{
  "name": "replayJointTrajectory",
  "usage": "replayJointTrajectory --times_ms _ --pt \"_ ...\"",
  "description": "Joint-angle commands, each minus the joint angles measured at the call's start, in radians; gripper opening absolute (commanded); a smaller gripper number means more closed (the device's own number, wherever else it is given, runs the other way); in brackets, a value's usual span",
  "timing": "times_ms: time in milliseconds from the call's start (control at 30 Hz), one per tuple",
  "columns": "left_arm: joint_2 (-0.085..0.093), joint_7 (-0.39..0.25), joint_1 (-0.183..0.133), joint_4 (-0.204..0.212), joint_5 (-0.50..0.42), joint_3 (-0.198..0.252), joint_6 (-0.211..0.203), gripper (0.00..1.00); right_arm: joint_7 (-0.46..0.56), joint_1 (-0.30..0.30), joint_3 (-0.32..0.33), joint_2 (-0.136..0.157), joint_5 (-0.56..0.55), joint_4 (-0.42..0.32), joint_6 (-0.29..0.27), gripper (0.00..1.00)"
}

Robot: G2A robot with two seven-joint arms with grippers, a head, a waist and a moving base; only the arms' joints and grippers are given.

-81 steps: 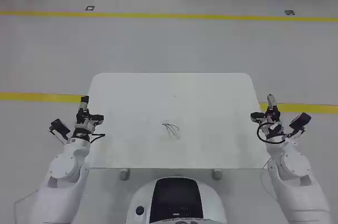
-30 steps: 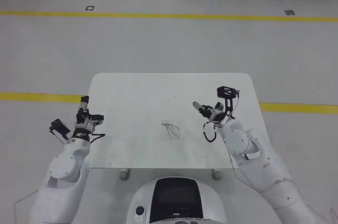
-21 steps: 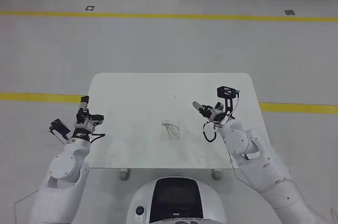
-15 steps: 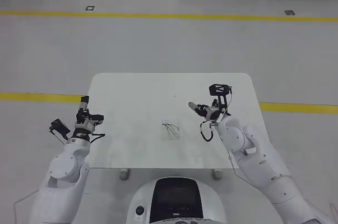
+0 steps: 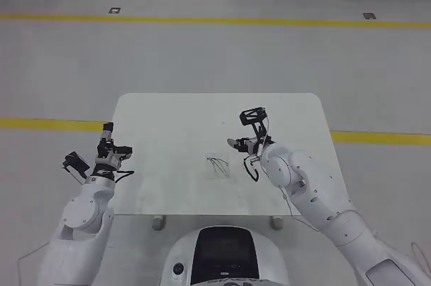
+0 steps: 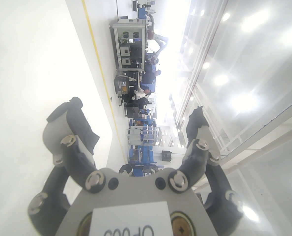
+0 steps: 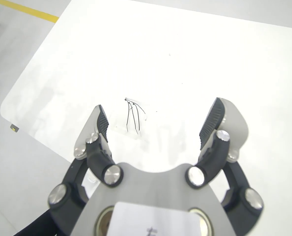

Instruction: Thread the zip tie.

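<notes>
My right gripper (image 5: 236, 143) swings in from the 3 o'clock edge of the table (image 5: 172, 121) to hover near its centre, fingers spread wide and holding nothing. The zip tie (image 5: 217, 166) (thin, black, one of a small fanned bunch) lies flat at about 7 o'clock from it, untouched. My left gripper (image 5: 106, 139) sits at the 9 o'clock edge, fingers parted. Pickup, I judge, comes next.

The zip ties (image 5: 216, 165) lie central on the table (image 5: 165, 121), right gripper (image 7: 158, 110) near.
</notes>
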Motion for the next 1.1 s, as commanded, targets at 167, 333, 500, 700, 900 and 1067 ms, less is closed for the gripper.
replayJointTrajectory --times_ms 167,333,500,700,900,1067 --pt "0.000 0.000 0.000 0.000 0.000 0.000 0.000 1.00 0.088 0.057 -0.046 -0.002 -0.061 0.004 -0.140 1.00" --pt "0.000 0.000 0.000 0.000 0.000 0.000 0.000 1.00 0.278 0.189 -0.143 -0.034 -0.053 0.069 -0.266 1.00" --pt "0.000 0.000 0.000 0.000 0.000 0.000 0.000 1.00 0.414 0.306 -0.252 -0.085 0.009 0.191 -0.338 1.00" --pt "0.000 0.000 0.000 0.000 0.000 0.000 0.000 1.00 0.423 0.325 -0.265 -0.095 0.012 0.214 -0.333 1.00" --pt "0.000 0.000 0.000 0.000 0.000 0.000 0.000 1.00 0.441 0.323 -0.277 -0.096 0.010 0.214 -0.356 1.00" --pt "0.000 0.000 0.000 0.000 0.000 0.000 0.000 1.00 0.495 0.382 -0.312 -0.122 0.052 0.266 -0.435 1.00"
